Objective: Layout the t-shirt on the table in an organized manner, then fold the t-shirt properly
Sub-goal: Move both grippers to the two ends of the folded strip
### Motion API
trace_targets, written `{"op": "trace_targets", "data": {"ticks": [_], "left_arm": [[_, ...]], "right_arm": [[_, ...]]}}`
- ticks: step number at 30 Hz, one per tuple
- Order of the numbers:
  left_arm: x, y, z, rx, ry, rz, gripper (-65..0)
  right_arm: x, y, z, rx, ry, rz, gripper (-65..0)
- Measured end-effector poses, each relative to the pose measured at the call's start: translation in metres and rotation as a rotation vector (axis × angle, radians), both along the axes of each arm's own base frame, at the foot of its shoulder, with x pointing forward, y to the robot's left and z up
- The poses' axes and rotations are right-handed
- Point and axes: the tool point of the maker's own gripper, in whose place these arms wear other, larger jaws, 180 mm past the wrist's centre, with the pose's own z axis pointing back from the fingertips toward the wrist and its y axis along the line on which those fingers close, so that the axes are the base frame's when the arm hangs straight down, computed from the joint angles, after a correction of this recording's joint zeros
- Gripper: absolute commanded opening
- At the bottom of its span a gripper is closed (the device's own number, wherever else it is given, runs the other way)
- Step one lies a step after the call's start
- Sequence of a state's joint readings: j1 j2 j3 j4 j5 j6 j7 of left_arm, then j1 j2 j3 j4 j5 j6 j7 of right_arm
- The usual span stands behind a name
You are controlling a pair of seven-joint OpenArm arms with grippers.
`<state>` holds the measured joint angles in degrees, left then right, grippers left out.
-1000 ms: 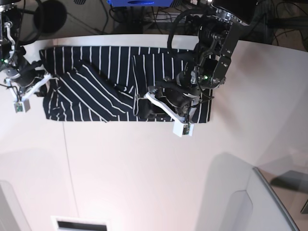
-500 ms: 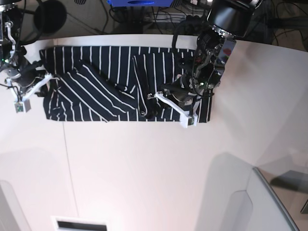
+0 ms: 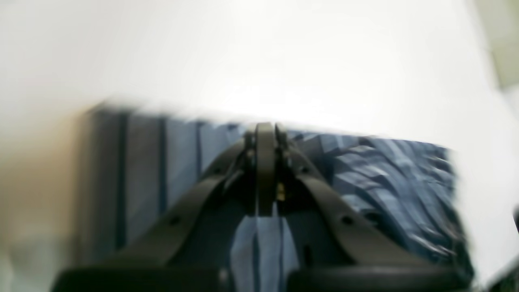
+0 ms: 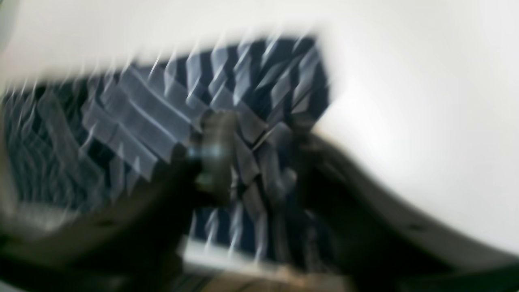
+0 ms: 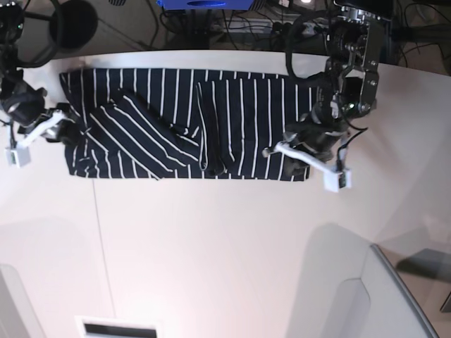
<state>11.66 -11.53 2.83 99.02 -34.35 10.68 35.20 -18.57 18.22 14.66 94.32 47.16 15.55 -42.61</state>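
The t-shirt (image 5: 162, 120), dark with thin white stripes, lies spread along the far part of the off-white table (image 5: 211, 246), with creases and a folded flap near its middle. My left gripper (image 5: 297, 151) is over the shirt's right end. In the left wrist view its fingertips (image 3: 265, 132) are pressed together above the cloth (image 3: 385, 182); I cannot tell if any cloth is pinched. My right gripper (image 5: 60, 130) is at the shirt's left edge. In the blurred right wrist view the gripper (image 4: 257, 150) has its fingers apart, with bunched striped cloth (image 4: 154, 109) between them.
Cables, black gear and a blue box (image 5: 204, 3) lie beyond the table's curved far edge. A thin seam line (image 5: 99, 232) runs down the tabletop. A grey panel (image 5: 394, 296) stands at the near right, and a white slotted piece (image 5: 116, 327) at the near edge.
My left arm has moved right, from the shirt's middle to its right end, and the shirt's right part now lies flatter. My right arm has shifted slightly left.
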Motion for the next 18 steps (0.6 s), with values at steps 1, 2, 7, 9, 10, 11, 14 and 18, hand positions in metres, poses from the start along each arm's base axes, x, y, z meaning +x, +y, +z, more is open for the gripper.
{"op": "trace_targets", "data": {"ticks": [1, 2, 7, 9, 10, 11, 14, 18], "left_arm": [[-0.004, 0.016, -0.001, 0.023, 0.008, 0.016, -65.0], [-0.006, 0.03, 0.001, 0.049, 0.002, 0.027, -65.0], [-0.024, 0.084, -0.001, 0.168, 0.031, 0.052, -65.0], [-0.037, 0.102, -0.005, 0.183, 0.062, 0.083, -65.0], [-0.041, 0.117, -0.003, 0.196, 0.067, 0.125, -65.0], [-0.043, 0.132, 0.001, 0.208, 0.061, 0.165, -65.0], [-0.049, 0.175, 0.016, 0.246, 0.026, 0.287, -65.0], [-0.05, 0.168, 0.023, 0.234, -0.024, 0.14, -65.0]], "right_arm": [[0.002, 0.011, 0.0, 0.057, 0.042, 0.034, -16.2], [0.008, 0.017, 0.001, 0.1, 0.057, 0.045, -11.3], [0.026, 0.001, 0.006, 0.243, 0.043, -0.057, -7.4], [0.018, -0.019, -0.01, 0.215, 0.103, -0.112, -7.2], [0.019, -0.022, -0.015, 0.223, 0.12, -0.117, -7.2], [0.022, -0.025, -0.019, 0.242, 0.131, -0.122, -7.2], [0.034, -0.038, -0.023, 0.247, 0.112, -0.104, -7.2], [0.017, -0.057, -0.048, 0.24, 0.189, -0.117, -7.5]]}}
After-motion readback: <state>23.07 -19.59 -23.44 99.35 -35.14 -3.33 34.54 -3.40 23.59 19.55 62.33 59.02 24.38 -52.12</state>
